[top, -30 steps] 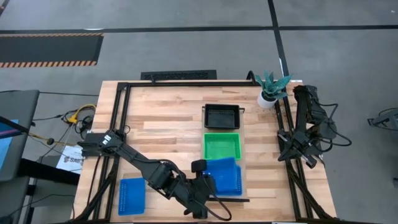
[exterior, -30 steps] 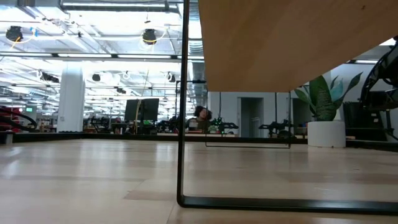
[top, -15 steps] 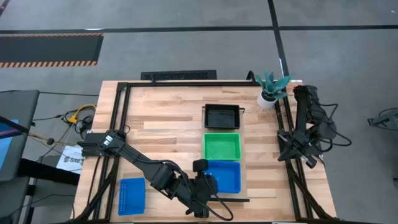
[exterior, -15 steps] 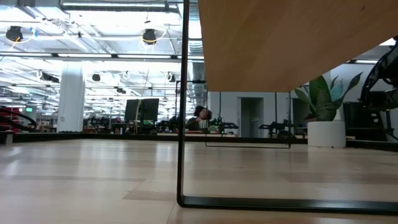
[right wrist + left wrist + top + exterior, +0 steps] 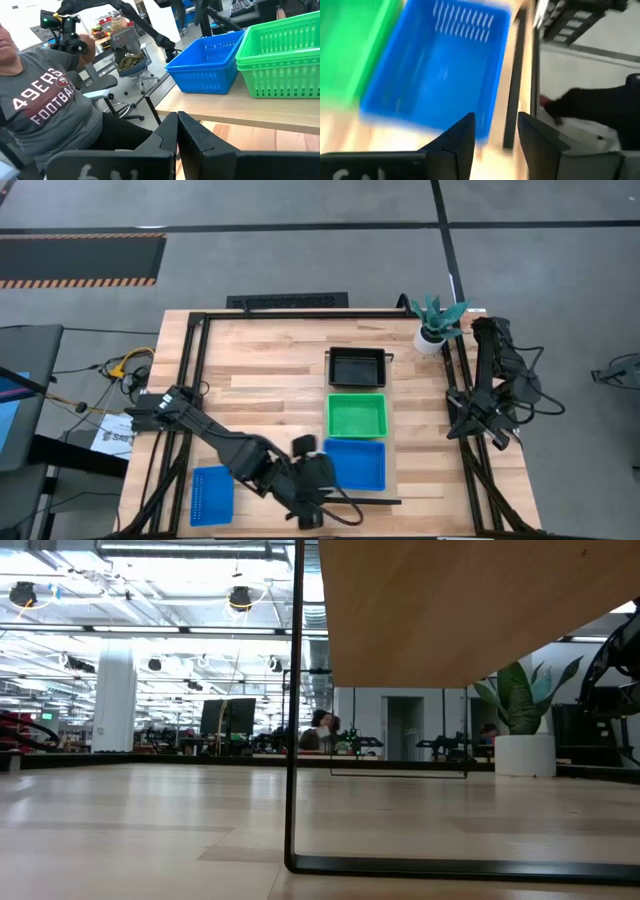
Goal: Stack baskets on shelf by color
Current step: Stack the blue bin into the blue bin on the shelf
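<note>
- The baskets on the shelf (image 5: 392, 420) sit in a row: a black stack (image 5: 356, 366) farthest from the robot, a green stack (image 5: 356, 415) in the middle, and a blue stack (image 5: 356, 464) nearest. From above, how many baskets make up each stack cannot be counted.
- One more blue basket (image 5: 211, 495) lies alone on the tabletop (image 5: 260, 380), well apart from the shelf, near the left front corner.
- The low view shows only the shelf's underside (image 5: 470, 600) and a thin black rail (image 5: 297, 710); no basket shows there.
- The left gripper (image 5: 495, 132) hovers just beside the near edge of the blue stack (image 5: 440, 75) (which is blurred in its wrist view). Its fingers (image 5: 462, 137) stand apart with a clear gap and nothing between them.
- The right gripper (image 5: 177, 130) waits at the table's right edge, its fingers pressed together on nothing.
- A person (image 5: 45, 105) in a grey printed shirt sits beyond the table in the right wrist view, cut off at the frame's edge.
- A potted plant (image 5: 436, 322) stands at the far right corner.
</note>
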Controlling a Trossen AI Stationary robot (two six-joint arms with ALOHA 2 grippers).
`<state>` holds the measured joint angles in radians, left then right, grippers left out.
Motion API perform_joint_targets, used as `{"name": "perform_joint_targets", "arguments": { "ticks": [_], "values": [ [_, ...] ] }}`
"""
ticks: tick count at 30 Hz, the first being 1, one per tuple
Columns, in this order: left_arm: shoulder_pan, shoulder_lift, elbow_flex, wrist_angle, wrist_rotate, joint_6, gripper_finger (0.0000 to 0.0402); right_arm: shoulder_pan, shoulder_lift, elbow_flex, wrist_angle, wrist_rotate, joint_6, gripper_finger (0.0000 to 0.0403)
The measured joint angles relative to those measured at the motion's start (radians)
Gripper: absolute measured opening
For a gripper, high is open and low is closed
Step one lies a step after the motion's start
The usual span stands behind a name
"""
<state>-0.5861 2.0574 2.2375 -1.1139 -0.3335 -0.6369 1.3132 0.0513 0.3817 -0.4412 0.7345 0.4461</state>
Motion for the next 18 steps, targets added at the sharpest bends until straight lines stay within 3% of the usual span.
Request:
{"name": "perform_joint_targets", "arguments": {
  "ticks": [9, 14, 18],
  "values": [
    [-0.112, 0.023, -0.001, -0.470, -0.008, -0.752, 0.0135, 0.000, 0.000, 0.000, -0.004, 0.000, -0.007, 0.0033],
    [-0.193, 0.037, -0.060, -0.410, -0.011, -1.020, 0.0135, 0.000, 0.000, 0.000, -0.005, 0.000, -0.007, 0.0033],
    [-0.249, 0.069, -0.108, -0.457, 0.021, -1.258, 0.0135, 0.000, 0.000, 0.000, -0.019, 0.000, -0.009, 0.0033]
  ]
}}
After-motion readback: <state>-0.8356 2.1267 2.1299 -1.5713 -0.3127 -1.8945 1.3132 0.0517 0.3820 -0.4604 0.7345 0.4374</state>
